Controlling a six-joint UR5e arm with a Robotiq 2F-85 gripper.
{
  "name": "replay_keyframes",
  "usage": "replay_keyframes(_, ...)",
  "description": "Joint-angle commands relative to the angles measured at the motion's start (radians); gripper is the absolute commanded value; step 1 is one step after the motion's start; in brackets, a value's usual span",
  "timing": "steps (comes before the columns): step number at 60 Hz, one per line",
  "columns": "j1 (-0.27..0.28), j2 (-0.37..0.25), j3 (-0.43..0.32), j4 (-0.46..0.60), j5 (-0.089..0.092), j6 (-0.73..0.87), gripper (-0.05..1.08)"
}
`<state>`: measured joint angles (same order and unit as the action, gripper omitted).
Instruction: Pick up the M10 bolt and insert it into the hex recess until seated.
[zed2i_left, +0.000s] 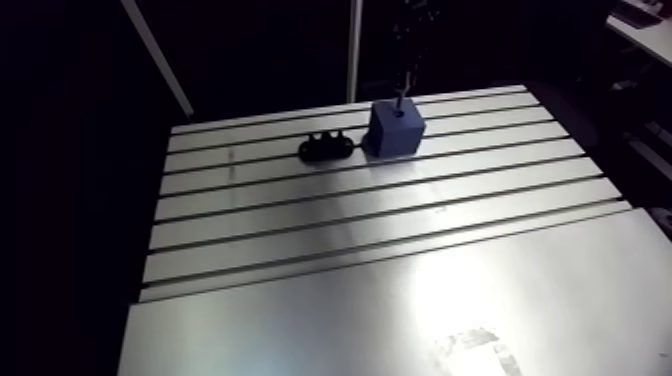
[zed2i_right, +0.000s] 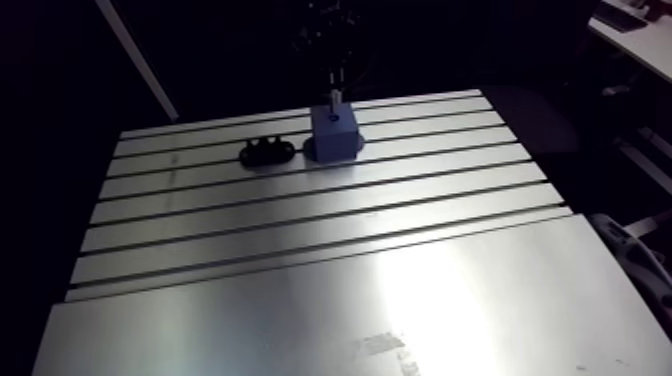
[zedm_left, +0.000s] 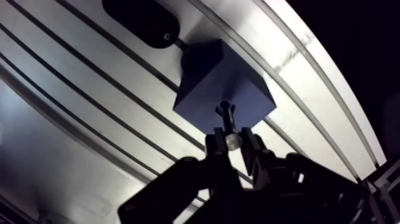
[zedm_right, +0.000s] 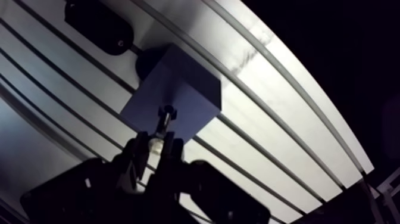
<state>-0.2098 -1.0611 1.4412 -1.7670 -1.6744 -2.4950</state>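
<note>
A blue block (zedm_left: 223, 89) stands on the slotted table (zed2i_left: 400, 260) with a small dark hex recess (zedm_left: 225, 108) in its top face. My gripper (zedm_left: 232, 145) hangs straight above the block and is shut on the M10 bolt (zedm_left: 228, 126). The bolt is held upright between the fingers (zedm_left: 215, 148), and its lower end meets the recess. How deep it sits I cannot tell. In the arm view the bolt (zed2i_right: 333, 97) shows as a thin pale rod rising from the block's (zed2i_right: 333, 133) top.
A black oblong holder (zed2i_left: 325, 148) lies on the table just beside the block, on the side away from the gripper's fingers in the wrist view (zedm_left: 143, 21). Parallel slots (zed2i_left: 380, 205) run across the table. A smooth bright plate (zed2i_left: 400, 320) covers the near part.
</note>
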Motion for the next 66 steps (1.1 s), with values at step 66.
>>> replay_keyframes(66, 0.0, 0.009, 0.018, -0.004, 0.0, 0.0, 0.9)
